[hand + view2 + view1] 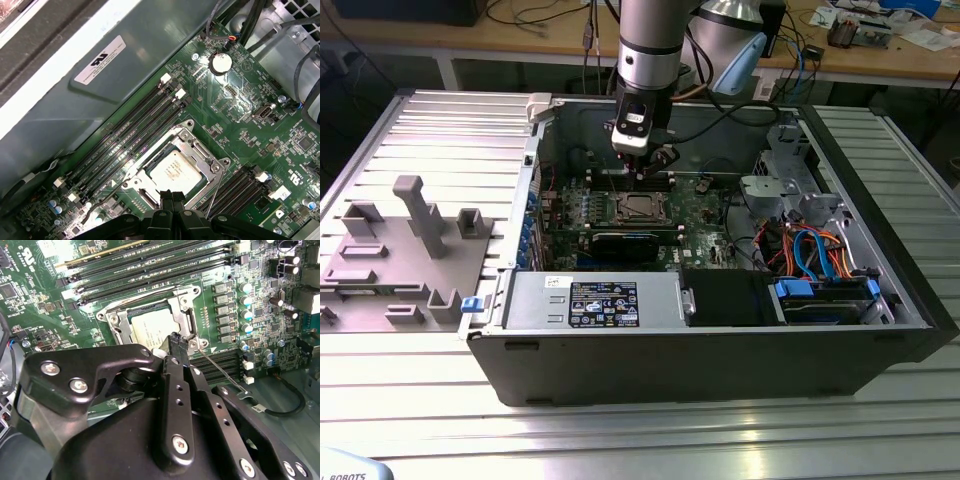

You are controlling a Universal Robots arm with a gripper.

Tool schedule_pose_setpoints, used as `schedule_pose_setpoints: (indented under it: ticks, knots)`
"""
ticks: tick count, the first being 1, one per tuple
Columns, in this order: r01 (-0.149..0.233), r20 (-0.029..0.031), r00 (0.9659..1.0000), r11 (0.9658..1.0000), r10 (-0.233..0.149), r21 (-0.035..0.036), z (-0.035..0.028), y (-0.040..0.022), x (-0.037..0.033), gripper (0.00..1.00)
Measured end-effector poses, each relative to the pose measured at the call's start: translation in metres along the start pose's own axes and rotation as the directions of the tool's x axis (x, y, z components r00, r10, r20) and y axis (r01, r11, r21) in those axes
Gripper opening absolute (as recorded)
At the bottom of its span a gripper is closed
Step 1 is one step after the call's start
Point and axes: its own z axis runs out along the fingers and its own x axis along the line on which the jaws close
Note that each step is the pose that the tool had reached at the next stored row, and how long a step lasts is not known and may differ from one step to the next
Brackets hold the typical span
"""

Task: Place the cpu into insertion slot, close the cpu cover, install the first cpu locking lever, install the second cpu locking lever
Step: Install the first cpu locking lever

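The small silver square chip (175, 172) lies on the green circuit board (240, 115), under the thin silver frame plate (196, 148) that holds it down. The black claw (167, 196), pinched narrow and empty, hangs at the plate's edge.

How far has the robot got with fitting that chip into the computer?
Done: the cpu sits in the insertion slot, and the cpu cover looks folded down around it. In hand: the gripper, fingers together, is at the slot's edge. Left: a thin wire locking lever stands free beside the slot, so at least that one looks not yet locked.
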Motion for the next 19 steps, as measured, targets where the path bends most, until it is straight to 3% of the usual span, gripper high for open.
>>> schedule_pose_setpoints:
  ticks: [19]
  knots:
    - [0.014, 0.0003, 0.9999, 0.9999, -0.014, 0.0, 0.0, 0.0, 0.0, 0.11]
